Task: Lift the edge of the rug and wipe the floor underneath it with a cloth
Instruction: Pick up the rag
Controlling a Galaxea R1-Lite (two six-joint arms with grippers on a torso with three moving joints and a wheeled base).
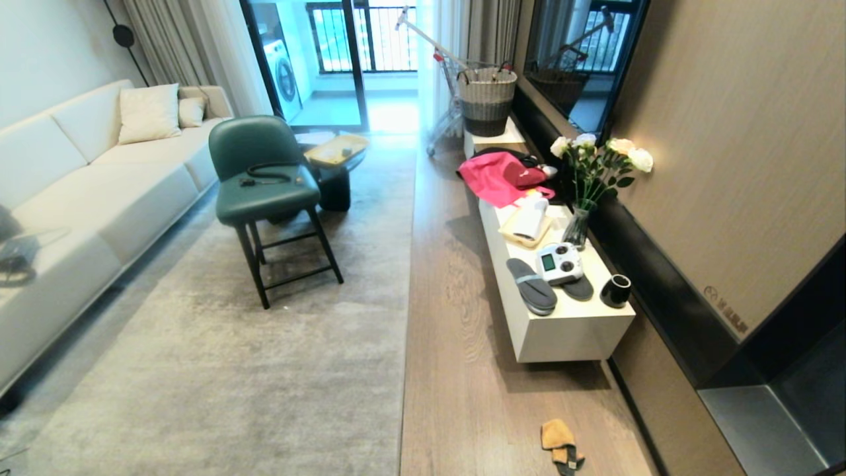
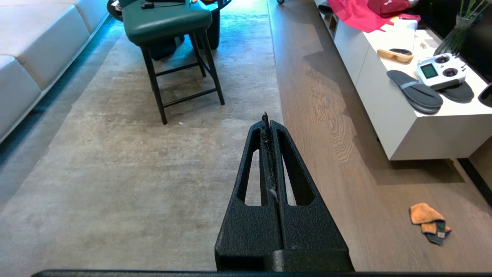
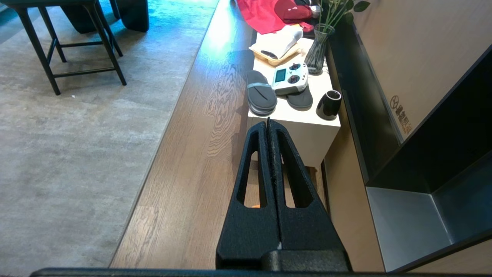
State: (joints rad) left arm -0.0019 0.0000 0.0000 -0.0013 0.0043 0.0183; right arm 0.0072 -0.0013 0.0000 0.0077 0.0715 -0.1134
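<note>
The pale grey rug lies flat, and its straight rug edge [image 1: 406,297] [image 2: 275,69] [image 3: 161,142] runs along the wood-plank floor [image 1: 456,344] [image 2: 346,184] [image 3: 192,173]. The orange-tan cloth [image 1: 558,439] [image 2: 426,217] with a dark patch lies crumpled on the floor, on the near right, close to the white cabinet. My left gripper [image 2: 266,117] hangs shut and empty high over the rug edge, with a little lint between its fingers. My right gripper [image 3: 268,122] hangs shut and empty above the floor strip, in front of the cabinet's end. Neither arm shows in the head view.
A green chair [image 1: 264,178] stands on the rug, with a dark side table [image 1: 334,165] behind it. A white sofa [image 1: 79,198] lines the left. The low white cabinet [image 1: 568,324] carries grey slippers [image 1: 532,285], a controller, a black cup, a vase and pink fabric.
</note>
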